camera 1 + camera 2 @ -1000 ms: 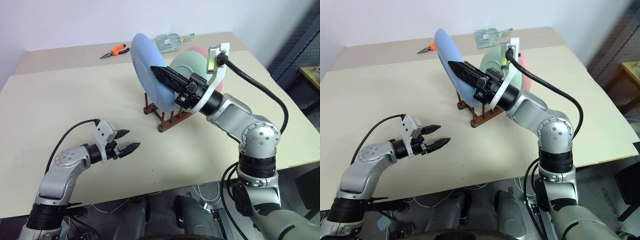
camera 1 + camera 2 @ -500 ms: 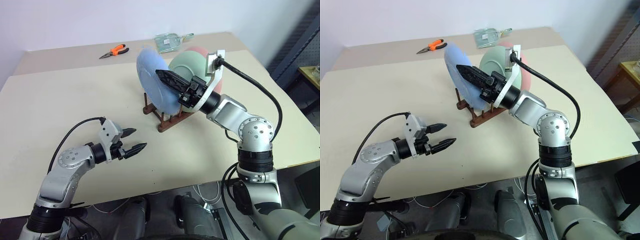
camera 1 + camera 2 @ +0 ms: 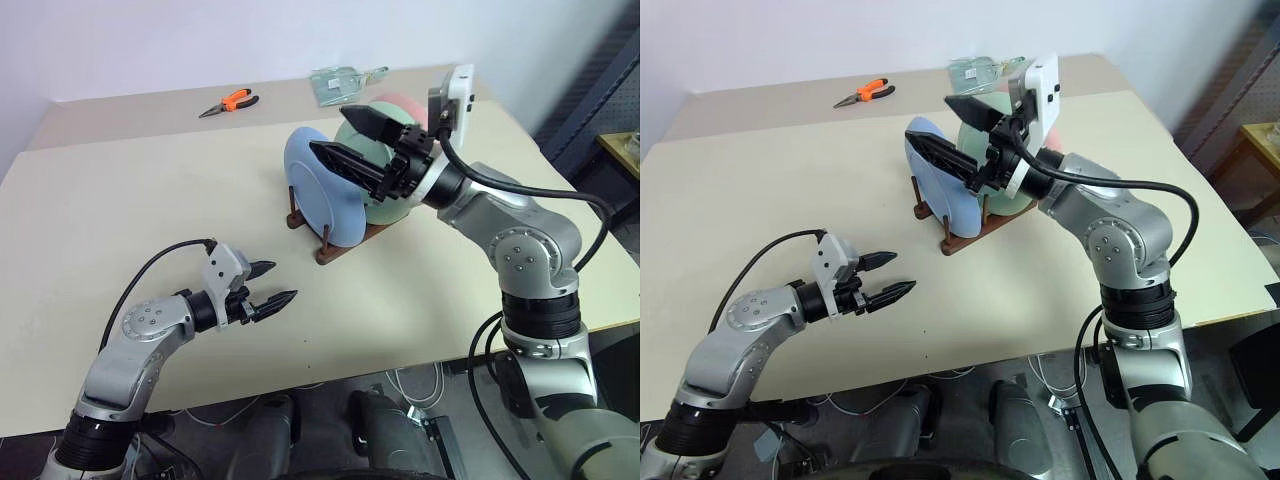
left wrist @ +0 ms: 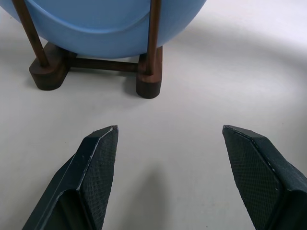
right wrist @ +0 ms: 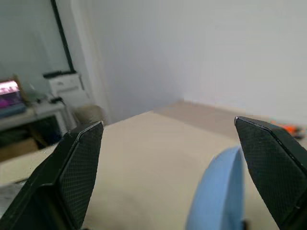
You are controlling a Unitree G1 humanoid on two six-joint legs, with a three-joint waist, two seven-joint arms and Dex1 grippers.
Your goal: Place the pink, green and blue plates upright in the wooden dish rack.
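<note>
The blue plate (image 3: 322, 198) stands upright in the front slot of the wooden dish rack (image 3: 338, 250). Behind it in the same rack stand the green plate (image 3: 383, 210) and then the pink plate (image 3: 398, 104). My right gripper (image 3: 332, 130) hovers open just above the blue plate's top edge and holds nothing. In the right wrist view that rim (image 5: 216, 191) shows below the spread fingers. My left gripper (image 3: 283, 281) is open and empty, low over the table in front of the rack. The left wrist view looks at the rack's foot (image 4: 148, 81) and the blue plate (image 4: 110, 24).
Orange-handled pliers (image 3: 232, 100) lie at the far left of the table (image 3: 150, 190). A clear plastic dustpan (image 3: 345, 82) lies at the far edge behind the rack. The right arm's black cable hangs over the table's right side.
My right gripper has opened and let go of the blue plate, and rolled. The plate has dropped from a tilt to upright in the rack. The left gripper stays put.
</note>
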